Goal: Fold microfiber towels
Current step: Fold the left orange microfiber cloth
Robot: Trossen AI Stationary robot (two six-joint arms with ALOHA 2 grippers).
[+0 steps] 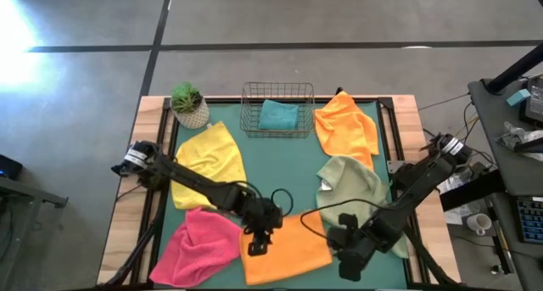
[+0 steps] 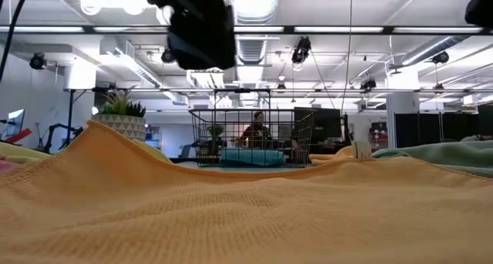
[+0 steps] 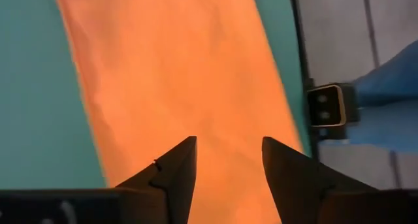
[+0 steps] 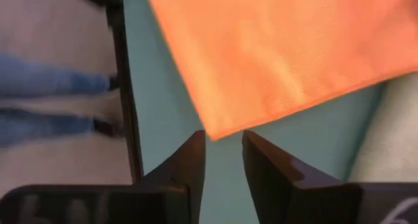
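An orange towel (image 1: 288, 250) lies flat on the green mat at the near middle; it fills the low view's foreground (image 2: 231, 210). My left gripper (image 1: 257, 245) is open above its left part (image 3: 176, 74). My right gripper (image 1: 346, 250) is open at the towel's right near corner (image 4: 219, 129), which lies just ahead of its fingertips. A pink towel (image 1: 199, 244), a yellow towel (image 1: 210, 155), a sage green towel (image 1: 352, 185) and a second orange towel (image 1: 346, 125) lie crumpled on the mat. A teal towel (image 1: 278, 114) lies in the wire basket.
The wire basket (image 1: 277, 92) and a small potted plant (image 1: 188, 104) stand at the far edge. The table's raised dark frame (image 1: 399, 155) runs round the mat. Bare mat (image 1: 280, 168) shows in the middle. A person's legs in blue show beside the table (image 4: 46, 87).
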